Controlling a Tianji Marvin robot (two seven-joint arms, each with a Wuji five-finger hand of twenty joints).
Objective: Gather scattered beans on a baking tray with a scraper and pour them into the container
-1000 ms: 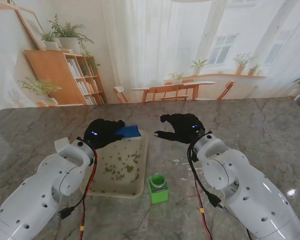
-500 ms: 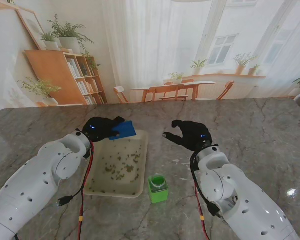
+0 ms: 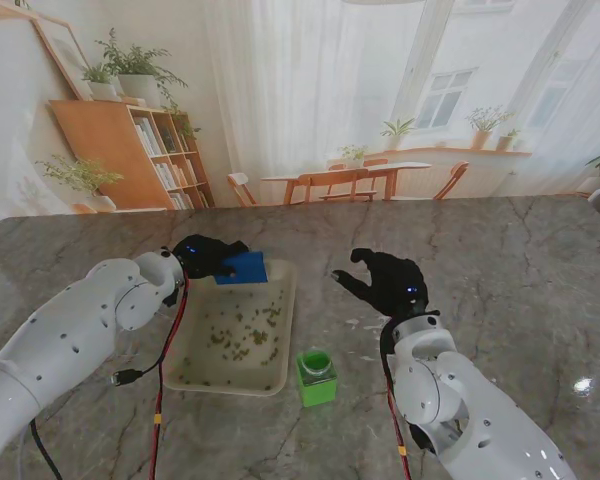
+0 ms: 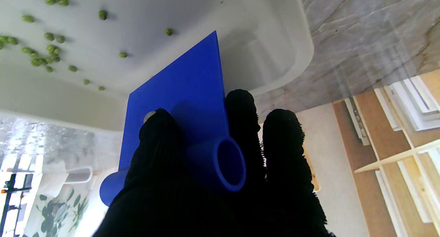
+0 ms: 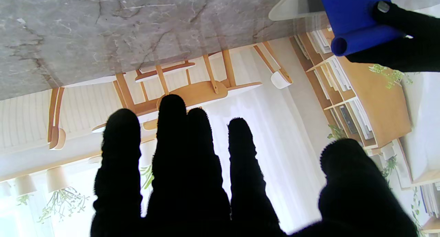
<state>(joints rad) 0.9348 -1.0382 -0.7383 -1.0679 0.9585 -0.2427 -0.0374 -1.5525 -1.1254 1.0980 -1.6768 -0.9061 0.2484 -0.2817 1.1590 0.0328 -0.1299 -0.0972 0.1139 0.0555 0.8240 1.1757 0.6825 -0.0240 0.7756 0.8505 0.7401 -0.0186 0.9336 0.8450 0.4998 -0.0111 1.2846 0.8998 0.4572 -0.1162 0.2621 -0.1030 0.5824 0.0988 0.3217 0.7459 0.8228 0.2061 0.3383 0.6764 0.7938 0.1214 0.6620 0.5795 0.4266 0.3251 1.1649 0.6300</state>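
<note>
The left hand (image 3: 202, 256) pinched the blue scraper (image 3: 242, 267) over the tray's (image 3: 280, 330) far end. Beyond its blade the beans (image 3: 242, 332) lay scattered, ungathered; the green container (image 3: 316, 376) waited unfilled. The right hand (image 3: 388, 281) hung spread, holding nothing.

I look across a grey marble table (image 3: 540, 250) to a bright room backdrop with white sheer curtains (image 3: 300, 90) and tall windows (image 3: 445, 95) full of daylight. Beyond the table's far left corner stands a wooden bookshelf (image 3: 130, 150) topped with potted plants (image 3: 130, 70). Beyond its far edge sit a wooden dining table and chairs (image 3: 350, 180).
</note>
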